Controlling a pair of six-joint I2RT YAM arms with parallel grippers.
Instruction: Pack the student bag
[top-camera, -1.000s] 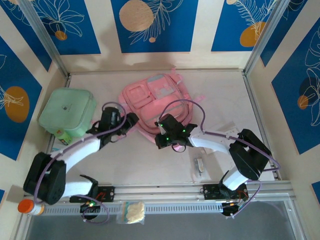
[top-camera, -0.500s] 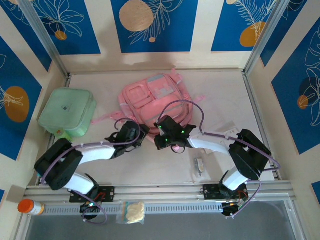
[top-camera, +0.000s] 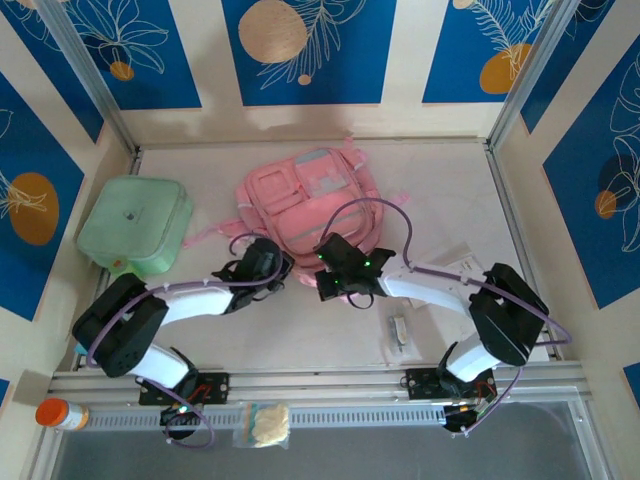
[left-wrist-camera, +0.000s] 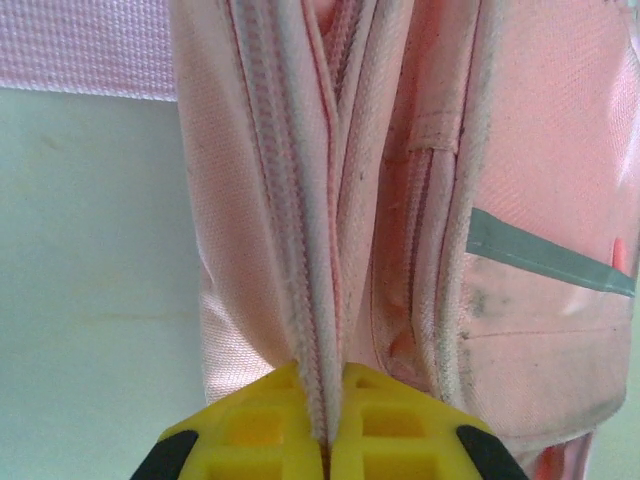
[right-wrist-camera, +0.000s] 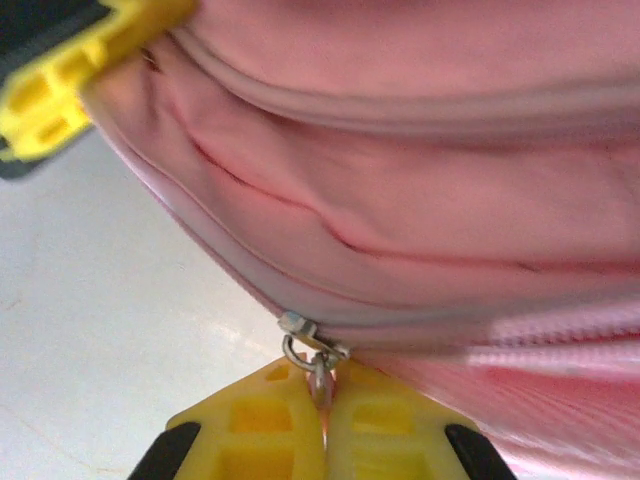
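Left end effector (left-wrist-camera: 325, 440) swung in, clamps pink fabric backpack (top-camera: 310, 195) on zip seam (left-wrist-camera: 300, 250); right end effector (right-wrist-camera: 322, 415) clamps metal zip pull (right-wrist-camera: 315, 350). Yank, and you lose seam.

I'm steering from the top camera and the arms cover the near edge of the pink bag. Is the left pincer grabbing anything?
Observer: Yes. The left wrist view shows the left pincer shut on the raised zipper strip along the student bag.
Operator: What about the right one?
Observer: In the right wrist view, the right pincer is shut on the small metal zipper pull at the bag's edge.
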